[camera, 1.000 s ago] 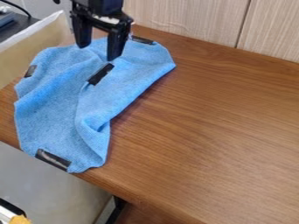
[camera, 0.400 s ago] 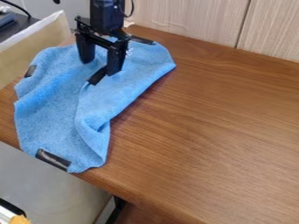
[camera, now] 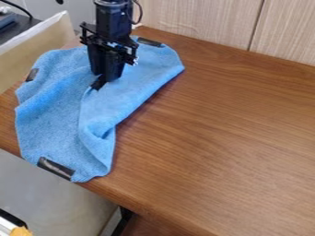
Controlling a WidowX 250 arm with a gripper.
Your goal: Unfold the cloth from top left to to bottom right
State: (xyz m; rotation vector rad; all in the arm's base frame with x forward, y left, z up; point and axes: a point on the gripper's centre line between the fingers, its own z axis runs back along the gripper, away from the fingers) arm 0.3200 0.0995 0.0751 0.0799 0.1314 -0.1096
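The blue cloth [camera: 52,110] lies folded on the left of the tabletop [camera: 215,124], looking light and limp. The claw [camera: 107,78] pinches it by the middle black tape [camera: 97,85], a sensible hold for unfolding.

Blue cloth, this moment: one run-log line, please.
End effector closed at middle black patch | grip on cloth unclear | cloth bunched, on table at view's left

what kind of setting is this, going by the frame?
Probably a lab or office workspace rather than a home: a robot gripper hangs over a wood-grain table, pale wood-grain panels stand behind it, and a cable runs at the upper left.
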